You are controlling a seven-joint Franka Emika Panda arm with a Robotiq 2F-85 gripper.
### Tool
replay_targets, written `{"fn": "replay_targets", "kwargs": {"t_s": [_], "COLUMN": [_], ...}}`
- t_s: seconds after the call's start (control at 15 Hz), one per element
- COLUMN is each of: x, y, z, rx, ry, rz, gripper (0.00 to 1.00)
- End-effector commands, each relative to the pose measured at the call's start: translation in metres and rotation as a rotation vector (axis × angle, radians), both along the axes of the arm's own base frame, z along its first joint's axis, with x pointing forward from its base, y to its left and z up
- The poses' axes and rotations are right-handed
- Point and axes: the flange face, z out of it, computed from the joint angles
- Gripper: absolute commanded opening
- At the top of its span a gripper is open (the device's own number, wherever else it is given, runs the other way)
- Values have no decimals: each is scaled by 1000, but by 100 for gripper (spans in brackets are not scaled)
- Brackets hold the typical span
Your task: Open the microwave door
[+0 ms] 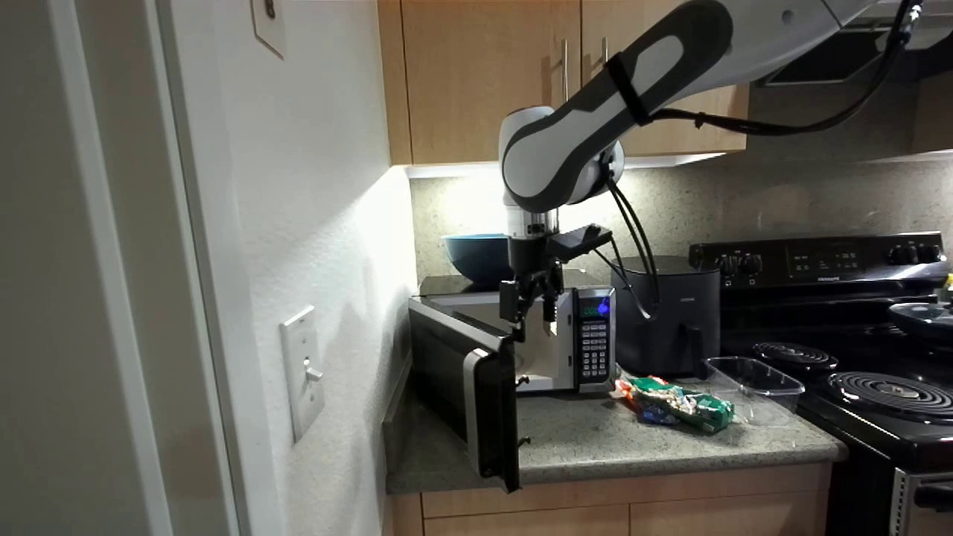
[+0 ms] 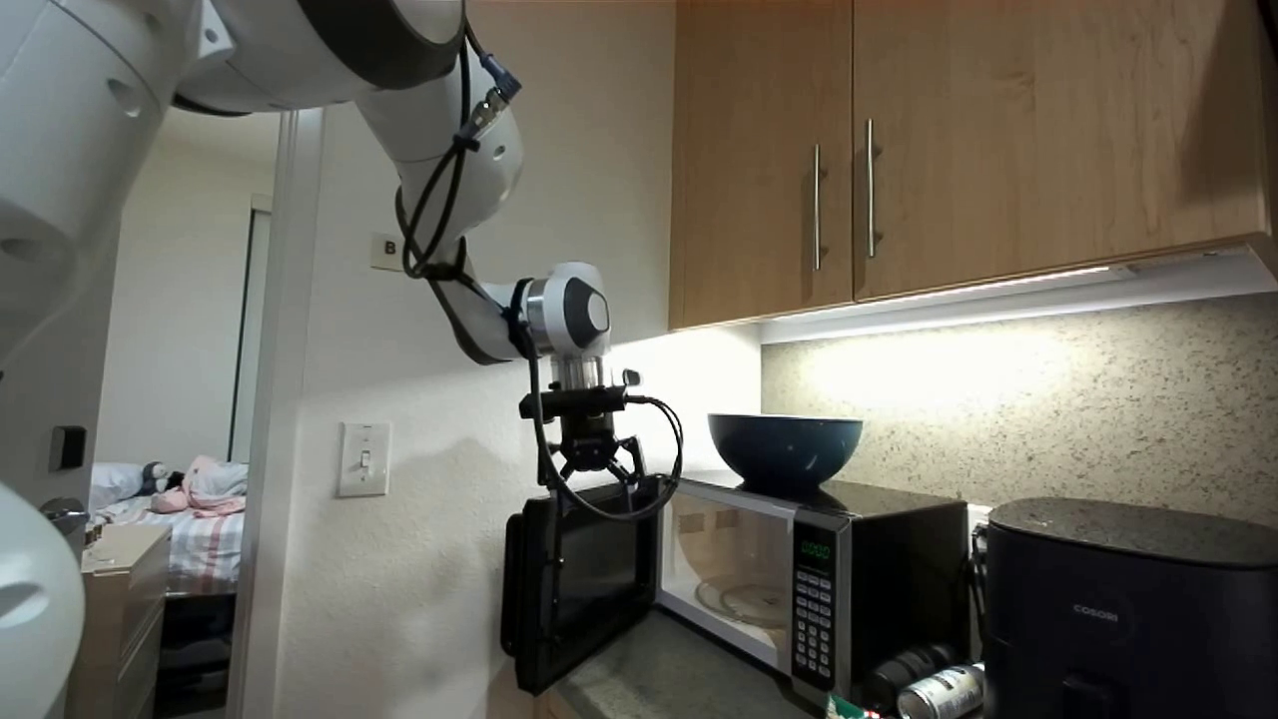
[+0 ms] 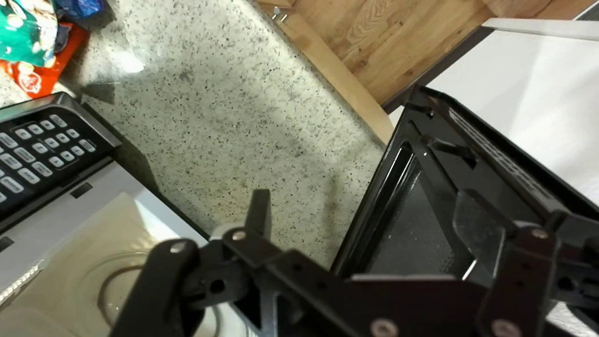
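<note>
Standing open at left in an exterior view, the microwave door (image 1: pixel 447 365) juts out over the counter (image 1: pixel 577 439); the gripper (image 1: pixel 534 327), spread apart, hangs near its top edge; rightward come the microwave (image 1: pixel 566 350), a black Cosori appliance (image 1: pixel 663 342) and the stove (image 1: pixel 856 357).

air fryer (image 2: pixel 1108 629): "cosori" in pale letters on the front, in an exterior view
display (image 2: pixel 816 550): green zeros, on the microwave (image 2: pixel 894 589)
keypad (image 3: pixel 42 145): white print on rows of keys under the display, too small or blurred to read
wall plate (image 2: pixel 382 262): capital "b", dark on a pale ground
stove (image 1: pixel 808 259): pale brand mark on the upright back, too small to read for sure
can (image 2: pixel 942 692): printed label, its words too small to read
red wrapper (image 3: pixel 54 75): white emblem, in the wrist view, too blurred to make out
</note>
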Motion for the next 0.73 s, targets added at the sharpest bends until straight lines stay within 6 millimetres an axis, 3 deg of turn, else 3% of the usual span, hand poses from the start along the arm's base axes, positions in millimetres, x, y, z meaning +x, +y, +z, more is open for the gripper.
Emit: {"fn": "replay_targets", "kwargs": {"t_s": [0.0, 0.47, 0.53, 0.67], "x": [-13, -20, -9, -11], "y": [-2, 2, 5, 4], "z": [9, 9, 1, 2], "rx": [13, -17, -14, -16], "ry": [26, 95, 71, 83], "rz": [33, 47, 38, 36], "gripper": [100, 100, 100, 100]}}
